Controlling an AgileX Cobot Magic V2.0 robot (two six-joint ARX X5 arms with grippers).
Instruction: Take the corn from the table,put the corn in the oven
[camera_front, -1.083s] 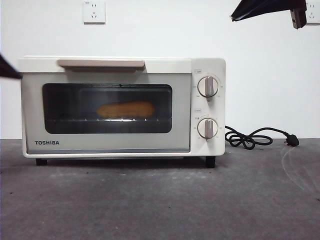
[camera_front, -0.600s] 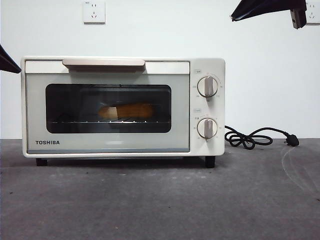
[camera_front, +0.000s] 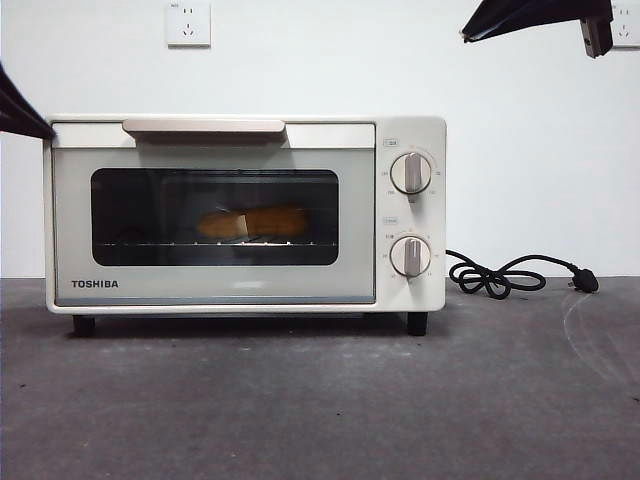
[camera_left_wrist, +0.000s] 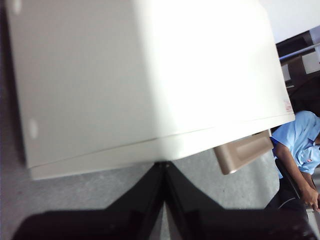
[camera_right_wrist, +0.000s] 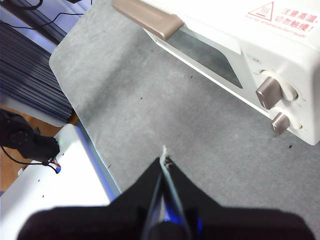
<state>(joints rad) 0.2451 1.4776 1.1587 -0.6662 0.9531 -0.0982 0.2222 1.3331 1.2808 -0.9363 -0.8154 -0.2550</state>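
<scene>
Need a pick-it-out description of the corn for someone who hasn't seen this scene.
Find the cream-white oven standing on the dark grey table, then look through its dark glass door. The corn lies lengthwise on the wire rack inside, behind the shut door. It is the only yellow-orange thing there, a bumpy tapered cob.

The corn (camera_front: 252, 222) shows only dimly behind the oven's (camera_front: 245, 213) dark glass.

My left gripper (camera_left_wrist: 164, 167) has its jaws pressed together; my right gripper (camera_right_wrist: 163, 165) hangs high, jaws likewise closed.
</scene>
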